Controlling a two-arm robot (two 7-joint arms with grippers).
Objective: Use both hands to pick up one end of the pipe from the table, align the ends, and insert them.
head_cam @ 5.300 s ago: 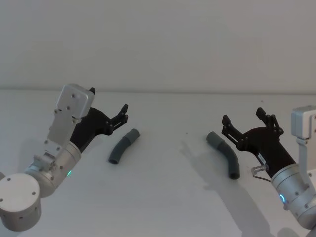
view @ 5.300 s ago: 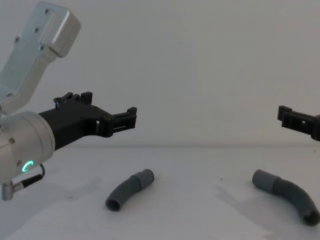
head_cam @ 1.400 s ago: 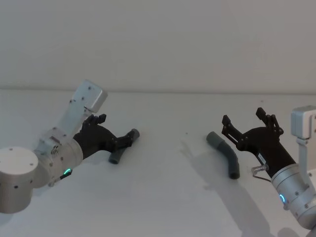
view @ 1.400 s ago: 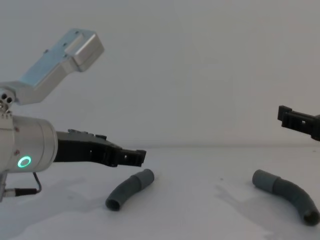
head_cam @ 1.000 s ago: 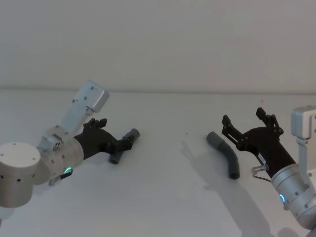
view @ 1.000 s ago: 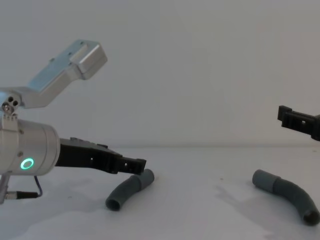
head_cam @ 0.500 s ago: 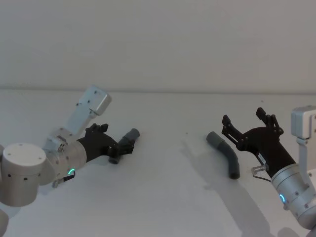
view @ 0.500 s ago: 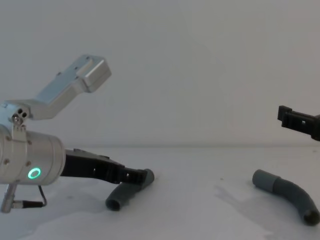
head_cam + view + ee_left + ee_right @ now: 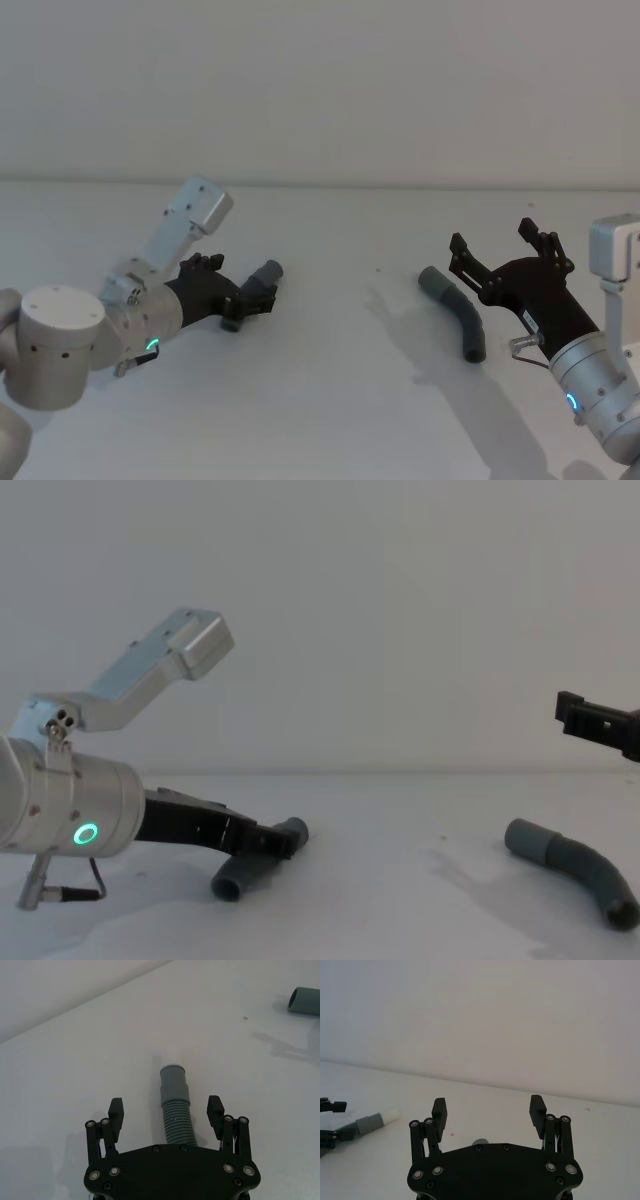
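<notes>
In the head view the left gripper (image 9: 255, 298) reaches low over the table (image 9: 330, 410) from about 8 o'clock. Its jaws are spread and hold nothing. The left hose piece (image 9: 268, 272) lies between them with its long axis running roughly from 7 to 1 o'clock, nearly in line with the gripper's reach. The left wrist view settles this: the ribbed body (image 9: 176, 1117) passes straight down the middle of the open jaws with a gap on either side. The grey cuff (image 9: 174, 1079) points away at 12 o'clock, past the fingertips. From the right wrist view that cuff carries the white spigot (image 9: 391, 1114). In my judgement the jaws need only move further forward and down over the hose and then close, since they already stand across the hose's width.

In the chest view the right hose piece (image 9: 575, 868) lies on the table at about 3 o'clock from the left one, well apart from it. In the head view its long axis bends from a cuff at 10 o'clock down to an open end at 5 o'clock. The right gripper (image 9: 492, 238) is also spread and empty (it hangs well above the tabletop in the chest view). Its piece sits toward 7 o'clock from the fingertips and not between them. This arm is the nearer one to that piece, but it probably has to drop and swing left before it can grasp.
</notes>
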